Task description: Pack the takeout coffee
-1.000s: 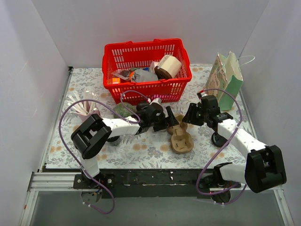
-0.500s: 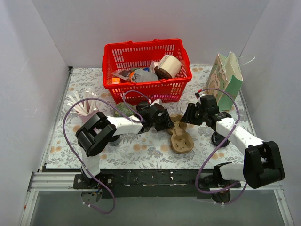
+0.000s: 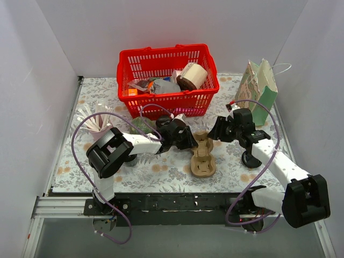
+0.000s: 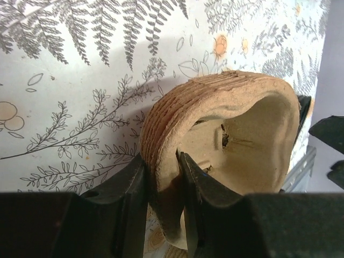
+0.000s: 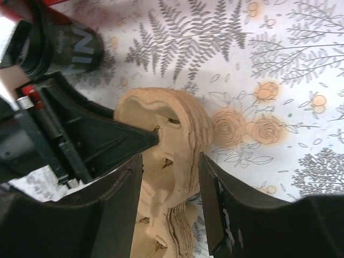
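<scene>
left gripper [image 4: 161, 171]: pinching rim of cup carrier stack [image 4: 236, 129] | right gripper [image 5: 169, 169]: spread, 1 finger each side of stack | stack lies on flowery table [image 4: 80, 80]

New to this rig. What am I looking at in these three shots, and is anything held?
Two robot arms bolted to a table edge, each ending in a two-finger gripper. The wide shot is a fixed overhead camera; the close-ups come from wrist cameras. On the flowered table: a red basket of items, a paper bag, a stack of pulp cup carriers. The left gripper pinches the stack's rim. The right gripper straddles the same end; grip unclear.
</scene>
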You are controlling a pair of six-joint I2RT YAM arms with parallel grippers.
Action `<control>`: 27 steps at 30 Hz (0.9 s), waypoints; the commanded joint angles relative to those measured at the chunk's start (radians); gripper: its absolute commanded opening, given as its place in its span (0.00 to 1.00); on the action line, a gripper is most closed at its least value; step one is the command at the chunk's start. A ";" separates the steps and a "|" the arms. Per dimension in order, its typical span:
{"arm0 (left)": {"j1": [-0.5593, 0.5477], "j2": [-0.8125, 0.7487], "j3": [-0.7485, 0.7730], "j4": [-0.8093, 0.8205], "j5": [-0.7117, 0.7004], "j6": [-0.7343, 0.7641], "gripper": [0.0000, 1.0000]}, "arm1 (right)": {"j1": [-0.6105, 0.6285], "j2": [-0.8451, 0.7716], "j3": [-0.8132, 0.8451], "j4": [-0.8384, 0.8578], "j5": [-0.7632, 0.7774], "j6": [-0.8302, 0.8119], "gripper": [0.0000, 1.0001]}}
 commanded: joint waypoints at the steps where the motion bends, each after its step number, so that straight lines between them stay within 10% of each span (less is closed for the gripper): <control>1: 0.024 -0.076 -0.077 0.153 0.114 0.044 0.00 | -0.013 -0.063 -0.014 0.001 -0.136 -0.027 0.55; 11: 0.058 -0.091 -0.192 0.432 0.369 -0.016 0.00 | -0.037 -0.200 -0.003 -0.066 -0.177 -0.037 0.59; 27: 0.060 -0.090 -0.212 0.492 0.404 -0.056 0.00 | -0.039 -0.106 -0.021 -0.006 -0.423 -0.011 0.59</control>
